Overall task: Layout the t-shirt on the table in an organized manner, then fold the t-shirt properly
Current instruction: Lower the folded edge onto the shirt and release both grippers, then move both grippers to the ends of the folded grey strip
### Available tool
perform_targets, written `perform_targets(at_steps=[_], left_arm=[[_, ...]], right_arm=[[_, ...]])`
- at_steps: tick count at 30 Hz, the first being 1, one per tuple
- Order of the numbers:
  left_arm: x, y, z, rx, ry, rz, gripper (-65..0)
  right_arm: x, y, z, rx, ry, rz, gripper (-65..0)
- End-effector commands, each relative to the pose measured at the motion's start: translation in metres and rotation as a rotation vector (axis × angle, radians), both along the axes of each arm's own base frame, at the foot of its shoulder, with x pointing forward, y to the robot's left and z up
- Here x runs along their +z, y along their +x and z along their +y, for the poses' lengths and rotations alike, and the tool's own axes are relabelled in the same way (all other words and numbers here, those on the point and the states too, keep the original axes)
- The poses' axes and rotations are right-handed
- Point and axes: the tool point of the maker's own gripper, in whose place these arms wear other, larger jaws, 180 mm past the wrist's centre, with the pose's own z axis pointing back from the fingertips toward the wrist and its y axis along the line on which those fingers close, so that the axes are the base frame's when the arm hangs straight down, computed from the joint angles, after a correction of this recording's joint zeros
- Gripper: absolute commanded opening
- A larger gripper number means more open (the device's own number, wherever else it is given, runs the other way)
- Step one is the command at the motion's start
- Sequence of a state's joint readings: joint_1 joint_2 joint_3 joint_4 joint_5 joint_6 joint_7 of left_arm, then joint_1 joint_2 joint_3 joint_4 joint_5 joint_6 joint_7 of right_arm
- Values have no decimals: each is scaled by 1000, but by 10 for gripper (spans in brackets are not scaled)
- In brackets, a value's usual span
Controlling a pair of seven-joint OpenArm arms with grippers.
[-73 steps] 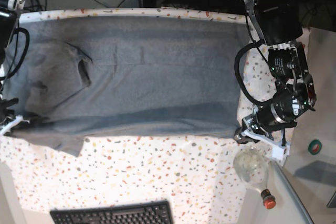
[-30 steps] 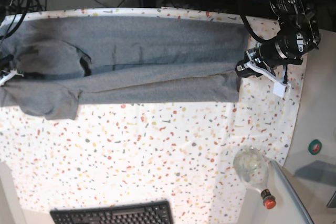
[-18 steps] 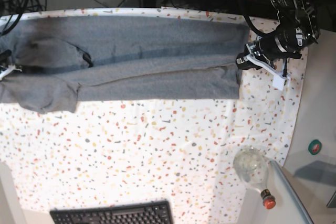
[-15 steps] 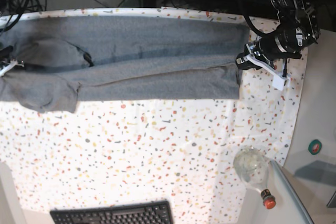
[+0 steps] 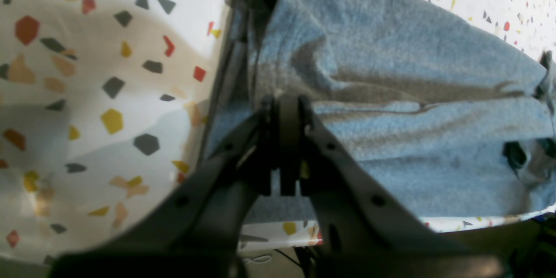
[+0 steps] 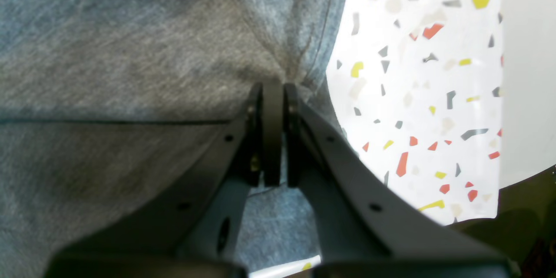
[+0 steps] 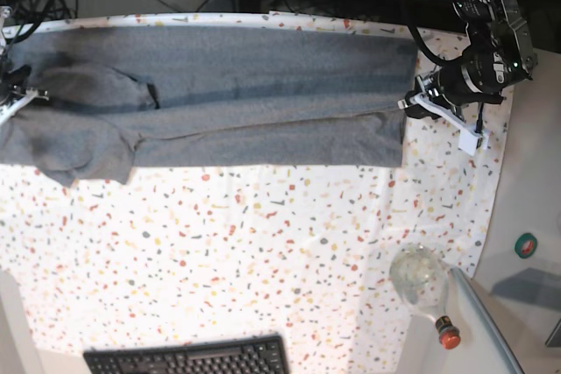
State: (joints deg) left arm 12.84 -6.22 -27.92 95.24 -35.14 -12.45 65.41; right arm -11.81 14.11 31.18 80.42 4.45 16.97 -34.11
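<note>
**Desk:** What lies nearest the overhead camera?

**Photographer:** A black keyboard (image 7: 188,356) at the near edge of the table (image 7: 263,251), and a clear bottle (image 7: 422,286) with a red cap lying at the near corner on the picture's right. The tabletop is a white cloth flecked red, yellow and grey. A green and red disc (image 7: 526,245) sits off the table to the right.

**Desk:** And the t-shirt?

**Photographer:** The grey t-shirt (image 7: 228,98) stretches as a long band across the far part of the table, a fold line running along its length. A sleeve bunches at the picture's left end. Beyond the far edge: cables and dark equipment.

**Desk:** What do the wrist cameras add?

**Photographer:** Grip detail the overhead view cannot give. The left gripper (image 5: 284,108) has its jaws pressed together on the t-shirt's edge (image 5: 391,95), cloth creasing away from the pinch, flecked table (image 5: 87,95) beside it. The right gripper (image 6: 273,91) likewise pinches a gathered pucker of the t-shirt (image 6: 130,52) near its edge, with bare table (image 6: 412,74) just beside.

**Desk:** Arm poses?

**Photographer:** From above, the left gripper (image 7: 419,101) reaches in from the far corner at the picture's right, meeting the cloth's end. The right gripper (image 7: 17,94) shows only at the frame's left edge, at the other end.
</note>
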Motion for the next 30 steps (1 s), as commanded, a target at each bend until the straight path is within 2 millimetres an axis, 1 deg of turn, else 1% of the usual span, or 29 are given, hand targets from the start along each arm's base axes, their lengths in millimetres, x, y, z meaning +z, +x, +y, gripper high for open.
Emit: perform_targets(at_steps=[1, 3, 5, 7, 9, 10, 12, 13, 14, 15, 16, 17, 19, 20, 21, 22, 23, 24, 25, 27, 30], left_arm=[[9, 7, 4, -4, 12, -34, -650], [9, 8, 4, -4, 12, -36, -650], [9, 8, 4, -4, 12, -36, -650], [7, 9, -3, -32, 11, -30, -650], [6, 9, -11, -58, 8, -26, -650], [6, 9, -13, -64, 6, -25, -650], [6, 9, -13, -61, 5, -25, -650], [6, 9, -12, -58, 6, -26, -650], [7, 9, -12, -58, 7, -29, -650], [8, 10, -11, -56, 9, -31, -650], [9, 10, -8, -47, 12, -35, -596], [10, 10, -2, -29, 17, -39, -512], [12, 10, 7, 1, 22, -46, -390], [13, 10, 13, 18, 27, -49, -346], [16, 10, 23, 46, 34, -57, -319], [19, 12, 30, 70, 39, -69, -306], [22, 11, 41, 104, 47, -77, -306], [25, 10, 51, 135, 54, -84, -306], [27, 7, 61, 166, 61, -91, -306], [32, 2, 78, 199, 80, -108, -308], [39, -7, 96, 199, 115, -136, -308]], right_arm=[[12, 5, -11, -2, -32, -30, -650], [12, 6, -11, -5, -32, -30, -650], [6, 2, -11, -12, -23, -11, -650], [0, 0, -11, -26, -8, 12, -650], [0, -6, -16, -47, -5, 30, -650], [0, -8, -17, -59, -3, 35, -632], [3, -7, -14, -72, 5, 23, -456], [9, -6, -15, -81, -1, 2, -386], [14, -6, -17, -93, -4, -14, -345], [18, -5, -17, -104, -5, -33, -327], [24, -5, -17, -115, -10, -52, -326], [29, -3, -18, -123, -13, -70, -326], [39, 0, -18, -130, -22, -104, -326], [44, 4, -16, -122, -27, -121, -323], [48, 8, -15, -115, -30, -137, -317], [52, 12, -15, -113, -33, -148, -317], [58, 22, -13, -106, -32, -174, -315], [62, 37, -9, -94, -25, -198, -314], [64, 51, -5, -82, -11, -213, -314], [60, 74, -2, -63, 12, -213, -314], [46, 113, 9, -28, 72, -180, -314]])
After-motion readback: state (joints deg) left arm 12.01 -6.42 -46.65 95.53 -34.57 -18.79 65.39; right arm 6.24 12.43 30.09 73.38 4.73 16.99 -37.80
